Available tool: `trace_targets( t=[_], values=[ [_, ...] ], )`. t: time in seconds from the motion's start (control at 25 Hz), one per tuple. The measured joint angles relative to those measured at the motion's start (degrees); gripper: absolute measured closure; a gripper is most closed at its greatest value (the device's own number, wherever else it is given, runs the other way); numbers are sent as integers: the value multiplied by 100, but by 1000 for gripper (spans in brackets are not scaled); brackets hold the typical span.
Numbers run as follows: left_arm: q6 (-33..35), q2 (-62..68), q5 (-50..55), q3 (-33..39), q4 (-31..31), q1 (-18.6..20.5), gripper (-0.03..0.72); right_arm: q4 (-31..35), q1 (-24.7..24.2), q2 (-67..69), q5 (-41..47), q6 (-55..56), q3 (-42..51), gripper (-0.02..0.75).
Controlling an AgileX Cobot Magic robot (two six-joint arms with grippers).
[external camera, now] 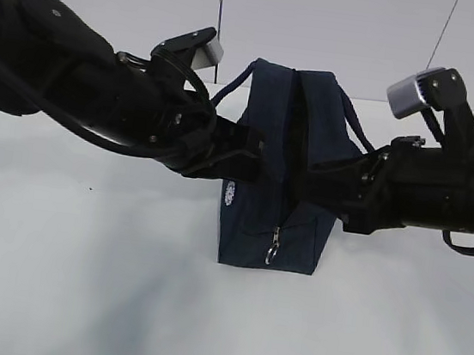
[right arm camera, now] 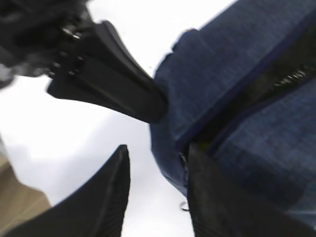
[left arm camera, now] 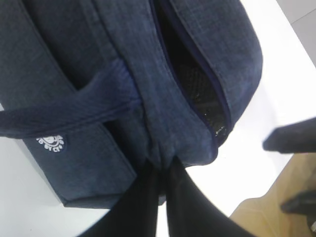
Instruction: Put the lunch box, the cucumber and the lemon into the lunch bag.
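The navy lunch bag stands upright in the middle of the white table, its top zipper open along the middle. My left gripper is shut on the fabric of the bag's left rim, and the dark inside shows beside it. My right gripper is open at the bag's right side. In the right wrist view one finger lies against the zipper opening and the other hangs over bare table. The metal ring pull hangs at the bag's near end. The lunch box, the cucumber and the lemon are out of view.
The white table runs all round the bag, with a pale wall behind. Two loop handles stick out to the sides. A wooden floor shows beyond the table's edge in the left wrist view.
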Motion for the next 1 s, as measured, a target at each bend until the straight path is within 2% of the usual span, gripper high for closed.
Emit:
trace_targets(
  t=[0.24, 0.8, 0.88, 1.0],
  values=[
    [0, 0, 0, 0, 0, 0, 694, 290, 38, -153, -249, 27, 0, 436],
    [0, 0, -112, 0, 0, 0, 694, 310, 48, 39, -144, 287, 0, 437],
    [0, 0, -115, 0, 30, 0, 694, 90, 48, 39, -145, 527, 0, 436],
    [0, 0, -125, 0, 75, 0, 694, -822, 48, 39, -22, 967, 0, 436]
  ],
)
